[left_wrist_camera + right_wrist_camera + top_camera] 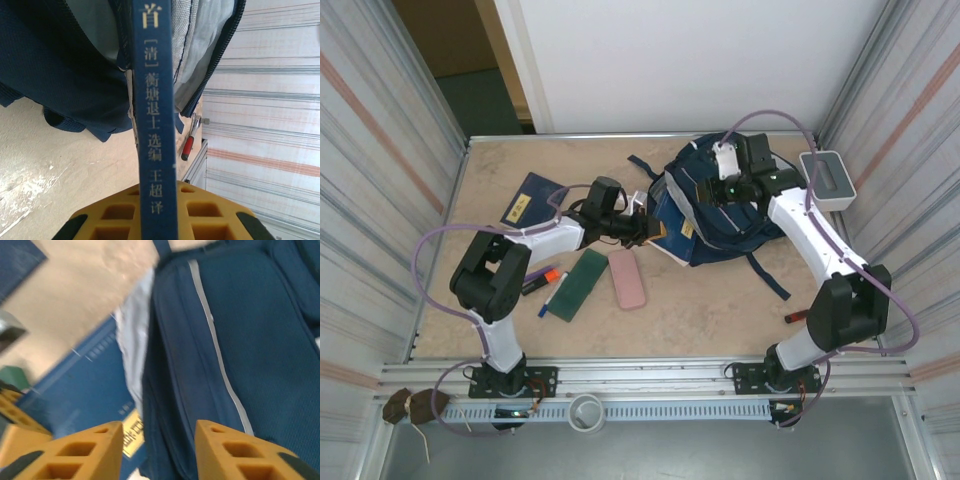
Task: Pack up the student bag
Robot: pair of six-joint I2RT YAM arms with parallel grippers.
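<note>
The student bag (725, 215), navy with thin white stripes, lies at the back right of the table with its opening facing left. My left gripper (642, 230) is shut on a blue book (155, 100) held spine-up, and the book's far end sits inside the bag's grey-lined mouth (200, 45). My right gripper (723, 190) hovers over the top of the bag with its yellow fingers (90, 452) open. The bag's upper edge (172, 390) runs between them without being pinched. The blue book's yellow label (131, 432) shows below that edge.
On the table to the left lie a second blue book (530, 198), a green case (578, 283), a pink case (627, 277) and markers (542, 280). A red-handled metal tool lies at the right. A white-grey box (828, 178) stands beside the bag by the right wall.
</note>
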